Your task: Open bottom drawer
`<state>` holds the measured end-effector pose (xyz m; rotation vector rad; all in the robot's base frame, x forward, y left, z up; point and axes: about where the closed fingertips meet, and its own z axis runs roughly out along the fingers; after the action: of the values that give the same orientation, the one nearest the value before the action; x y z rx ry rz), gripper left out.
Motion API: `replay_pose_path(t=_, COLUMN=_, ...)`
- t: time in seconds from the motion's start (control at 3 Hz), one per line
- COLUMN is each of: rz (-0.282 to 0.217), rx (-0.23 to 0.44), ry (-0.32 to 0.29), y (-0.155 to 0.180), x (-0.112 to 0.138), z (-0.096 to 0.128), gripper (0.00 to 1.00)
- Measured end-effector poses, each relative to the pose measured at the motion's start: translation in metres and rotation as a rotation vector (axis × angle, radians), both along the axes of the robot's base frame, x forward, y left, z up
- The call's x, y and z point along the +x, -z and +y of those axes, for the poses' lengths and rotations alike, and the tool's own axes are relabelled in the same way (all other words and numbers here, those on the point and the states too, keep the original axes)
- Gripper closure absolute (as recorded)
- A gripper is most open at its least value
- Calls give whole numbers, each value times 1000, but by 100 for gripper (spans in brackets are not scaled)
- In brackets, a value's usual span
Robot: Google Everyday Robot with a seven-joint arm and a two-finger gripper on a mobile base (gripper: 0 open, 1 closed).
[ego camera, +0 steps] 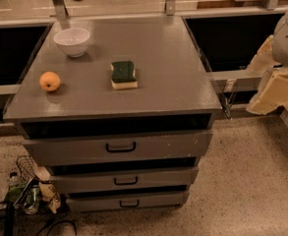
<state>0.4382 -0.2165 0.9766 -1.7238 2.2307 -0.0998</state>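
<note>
Bottom drawer point(158, 201): stiff wood, probably light; take small black handle point(129, 203) mid-front. My gripper point(276, 90) far right, spread or closed unclear.

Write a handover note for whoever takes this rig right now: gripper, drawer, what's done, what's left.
Gripper: in view at the right edge, away from the cabinet.
Bottom drawer: lowest of three, looks shut, nothing touching its handle.
Done: nothing yet.
Left: bring the gripper to the handle, grasp it, pull the drawer out.
On top: bowl, orange, sponge.
</note>
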Motion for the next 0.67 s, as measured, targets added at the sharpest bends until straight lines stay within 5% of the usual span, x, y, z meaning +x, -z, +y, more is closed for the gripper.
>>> replay_pose_path(t=0.67, rz=0, rx=0, ry=0, y=0, x=0, z=0, gripper=96)
